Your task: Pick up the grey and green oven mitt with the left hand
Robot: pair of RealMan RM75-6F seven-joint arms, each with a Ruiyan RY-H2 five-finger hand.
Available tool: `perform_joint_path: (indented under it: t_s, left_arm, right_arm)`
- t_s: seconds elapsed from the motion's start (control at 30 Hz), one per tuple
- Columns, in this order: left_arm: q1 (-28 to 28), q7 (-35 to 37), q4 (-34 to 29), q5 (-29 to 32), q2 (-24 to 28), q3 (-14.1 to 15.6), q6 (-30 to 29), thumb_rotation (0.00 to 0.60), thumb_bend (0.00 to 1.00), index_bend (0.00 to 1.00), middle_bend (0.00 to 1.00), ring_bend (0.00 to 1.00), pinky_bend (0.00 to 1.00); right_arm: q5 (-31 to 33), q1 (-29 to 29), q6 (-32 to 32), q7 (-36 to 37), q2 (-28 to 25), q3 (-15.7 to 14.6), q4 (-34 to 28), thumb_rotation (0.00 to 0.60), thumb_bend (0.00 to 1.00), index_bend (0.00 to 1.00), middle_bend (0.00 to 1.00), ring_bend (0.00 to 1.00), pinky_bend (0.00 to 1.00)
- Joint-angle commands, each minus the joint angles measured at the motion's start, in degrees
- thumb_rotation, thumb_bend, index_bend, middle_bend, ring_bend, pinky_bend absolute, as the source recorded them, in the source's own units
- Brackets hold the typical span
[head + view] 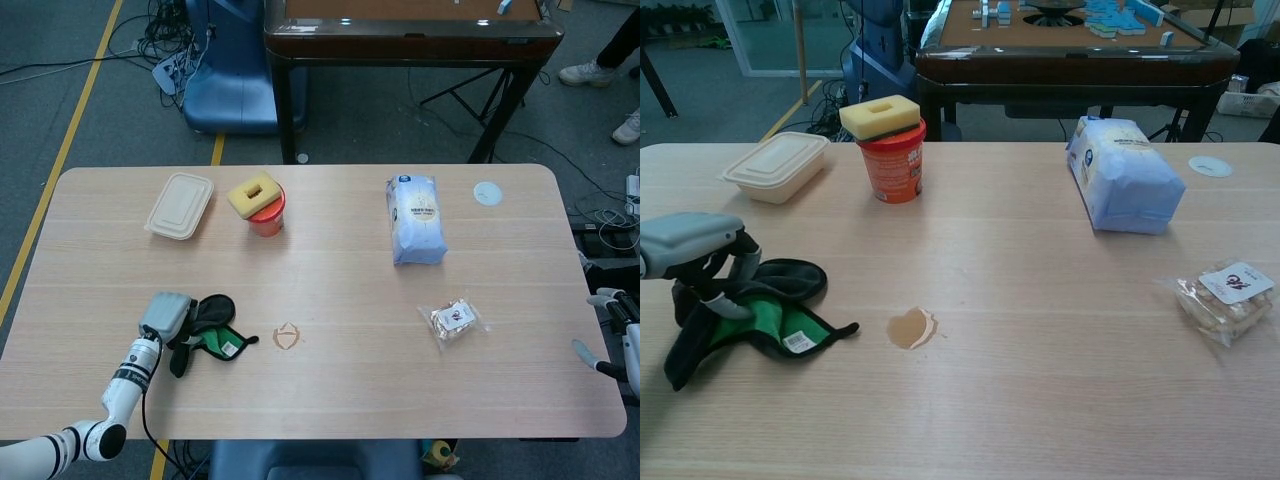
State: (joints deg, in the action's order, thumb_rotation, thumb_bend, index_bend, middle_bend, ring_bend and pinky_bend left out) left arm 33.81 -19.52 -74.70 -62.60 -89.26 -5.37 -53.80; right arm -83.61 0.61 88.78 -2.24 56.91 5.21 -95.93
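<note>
The oven mitt [210, 332] [765, 315], dark grey outside with a green lining and a white tag, lies bunched at the table's front left. My left hand [166, 316] [695, 250] grips its upper part from above, fingers curled into the cloth. One dark end lies on the tabletop and the green flap trails to the right. My right hand [612, 335] shows only at the right edge of the head view, beyond the table, holding nothing, fingers apart.
A beige lidded box [180, 204] and an orange cup topped with a yellow sponge [262, 203] stand at the back left. A blue-white bag [414, 219] lies back right, a snack packet [456, 320] to the right. A brown mark [287, 337] is at centre front.
</note>
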Motion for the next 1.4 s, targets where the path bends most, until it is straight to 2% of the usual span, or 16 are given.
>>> perform_joint_path:
  t_s: [0.03,0.2,0.33,0.5,0.73,1.1,1.4]
  left_arm:
    - [0.91,2.19,-1.57,-2.12,1.40,-0.92,0.21,0.600,0.14,0.65,0.70,0.71,0.99]
    - [3.49,7.79,-5.10,-7.81,3.86,-1.70,2.41,0.600,0.14,0.65,0.70,0.71,0.99]
    - [6.00,11.28,-5.43,-12.69,3.57,-1.52,4.10,0.600,0.14,0.65,0.70,0.71,0.99]
    - [9.52,15.15,-3.29,-18.51,0.93,-0.56,6.12,0.600,0.14,0.65,0.70,0.70,0.99]
    - [13.84,19.24,1.65,-23.45,-4.31,0.82,8.55,0.600,0.14,0.64,0.70,0.69,0.99]
    - [18.02,17.19,11.75,-21.38,-12.39,0.22,12.86,0.600,0.14,0.63,0.70,0.66,0.99]
    - [17.63,10.08,18.50,-20.85,-13.22,2.42,12.82,0.600,0.14,0.64,0.70,0.66,0.99]
  right_arm:
    - [-0.10,-0.01,0.00,-0.10,-0.08,-0.03,-0.17,0.600,0.26,0.33,0.28,0.22,0.23]
    - [-0.32,0.06,-0.01,-0.29,0.00,-0.05,-0.41,0.600,0.26,0.33,0.28,0.22,0.23]
    - [-0.26,0.14,-0.29,-0.50,0.13,-0.12,-0.53,0.600,0.26,0.33,0.28,0.22,0.23]
    - [0.01,0.00,-0.16,-0.84,-0.03,-0.04,-0.80,0.600,0.26,0.33,0.28,0.22,0.23]
    - [0.50,-0.11,-0.35,-0.89,-0.11,-0.02,-0.87,0.600,0.26,0.33,0.28,0.22,0.23]
    - [0.77,-0.16,-0.47,-0.73,-0.22,0.06,-0.85,0.600,0.26,0.33,0.28,0.22,0.23]
    - [0.75,-0.42,-0.05,-0.30,-0.17,0.12,-0.64,0.600,0.26,0.33,0.28,0.22,0.23]
